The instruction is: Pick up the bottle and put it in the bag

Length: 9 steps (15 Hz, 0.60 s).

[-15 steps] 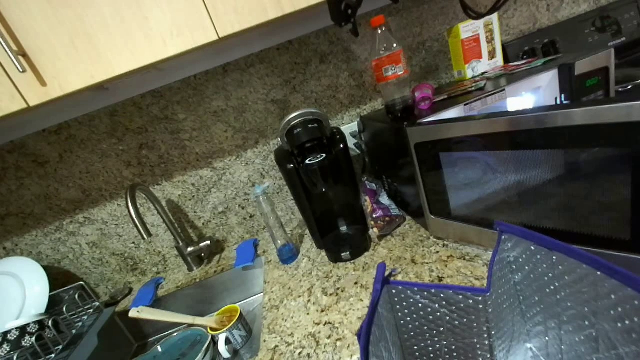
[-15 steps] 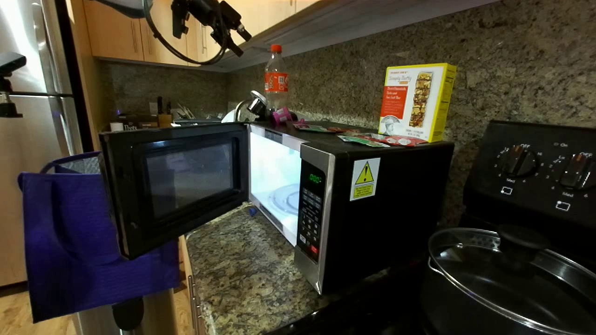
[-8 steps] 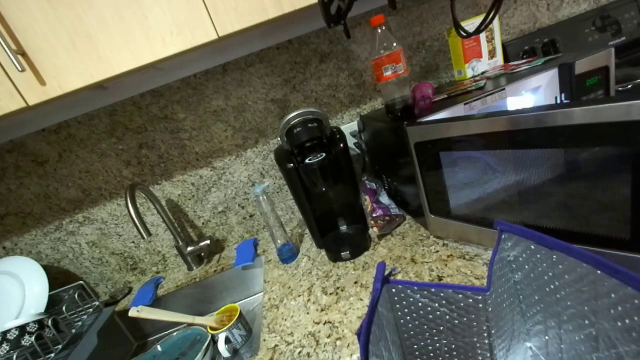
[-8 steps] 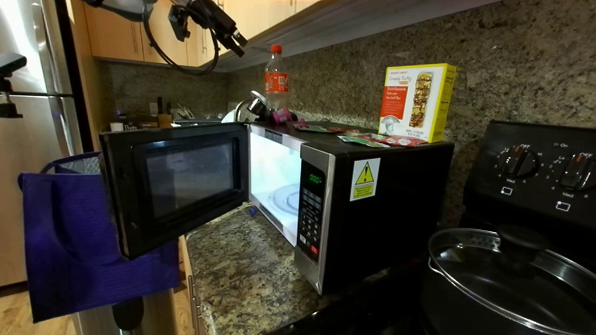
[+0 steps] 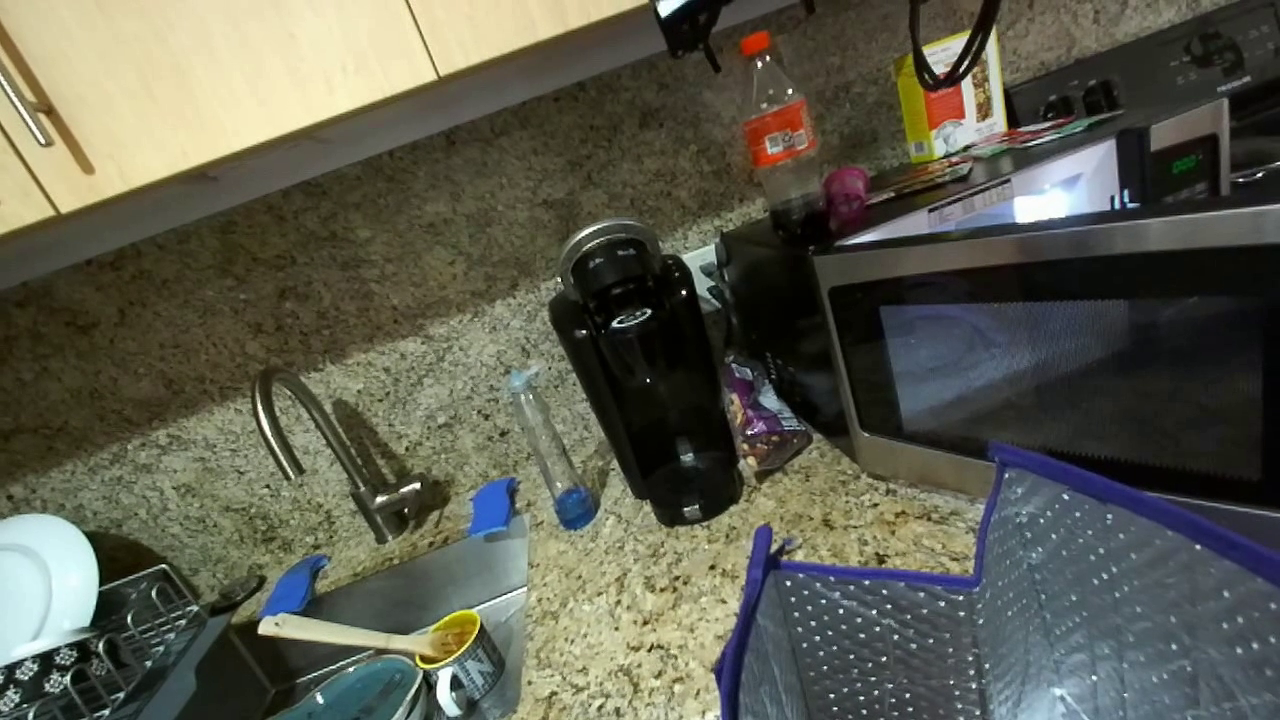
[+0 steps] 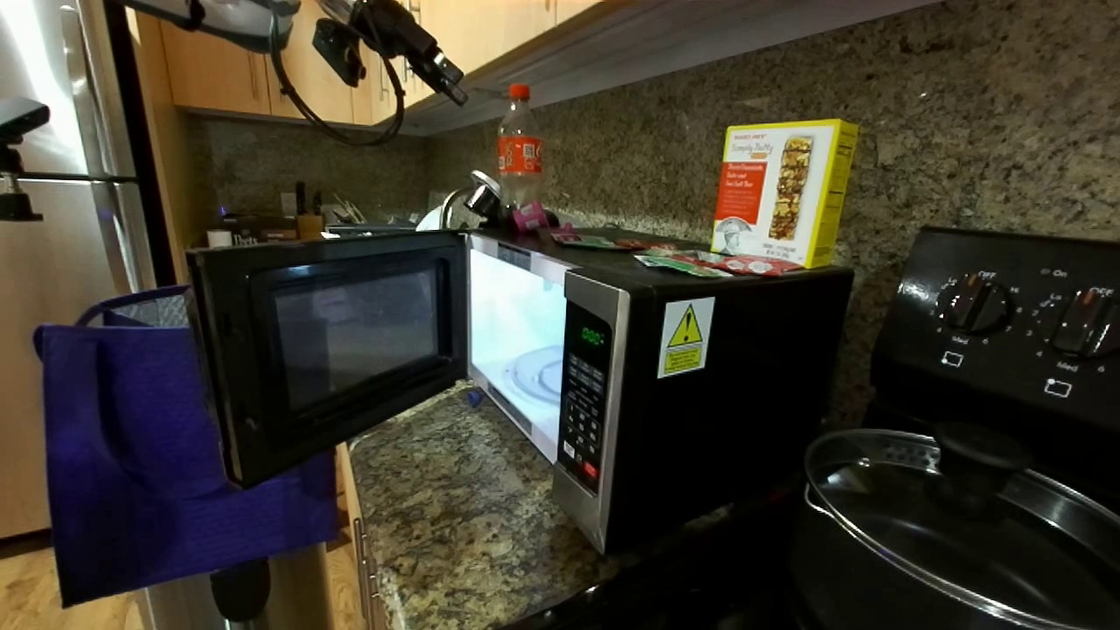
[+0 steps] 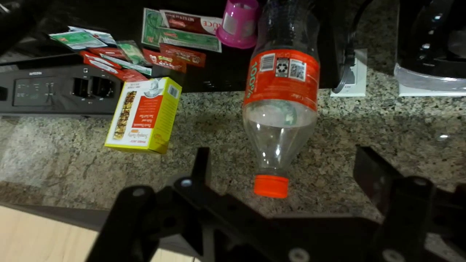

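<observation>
The bottle stands upright on the back corner of the microwave top in both exterior views [image 5: 783, 135] [image 6: 520, 156]. It has a red cap and a red label. The bag is open at the front, with a silver quilted lining [image 5: 1120, 590] and a blue-purple outside [image 6: 166, 490]; the microwave door hides part of it. My gripper [image 7: 282, 156] is open and empty. In the wrist view the cap and neck lie between its fingers without touching them. In an exterior view the gripper [image 6: 455, 86] is near cap height, beside the bottle.
A pink cup [image 5: 847, 195] stands against the bottle. Sauce packets [image 6: 682, 262] and a yellow bar box [image 6: 779, 192] are on the microwave [image 6: 735, 420], whose door [image 6: 341, 350] stands open. Wooden cabinets [image 5: 220, 90] hang above. A black coffee maker [image 5: 650, 380] stands beside the microwave.
My gripper has turned slightly beside the bottle and its cable hangs lower. The bottle, the bag and the other objects have not moved.
</observation>
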### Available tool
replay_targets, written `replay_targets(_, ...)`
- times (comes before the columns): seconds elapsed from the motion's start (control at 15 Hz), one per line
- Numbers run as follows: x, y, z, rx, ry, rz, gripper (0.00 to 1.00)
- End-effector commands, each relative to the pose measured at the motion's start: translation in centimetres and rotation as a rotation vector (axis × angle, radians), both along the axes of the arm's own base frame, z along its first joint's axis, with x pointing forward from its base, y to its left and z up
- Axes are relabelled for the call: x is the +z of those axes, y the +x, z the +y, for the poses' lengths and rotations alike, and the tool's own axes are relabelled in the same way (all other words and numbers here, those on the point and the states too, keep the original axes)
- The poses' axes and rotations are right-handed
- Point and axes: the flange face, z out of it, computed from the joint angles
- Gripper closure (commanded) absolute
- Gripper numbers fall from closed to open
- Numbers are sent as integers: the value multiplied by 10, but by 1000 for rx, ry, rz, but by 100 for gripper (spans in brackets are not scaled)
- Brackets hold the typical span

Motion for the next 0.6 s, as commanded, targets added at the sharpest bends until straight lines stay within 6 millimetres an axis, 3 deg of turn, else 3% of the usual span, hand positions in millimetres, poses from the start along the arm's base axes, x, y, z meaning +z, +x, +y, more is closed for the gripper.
replay_targets(0.0,3,-2,3,-46,-24,-22,0)
replay_targets(0.53,1,0,4,-6,-15,-16,0)
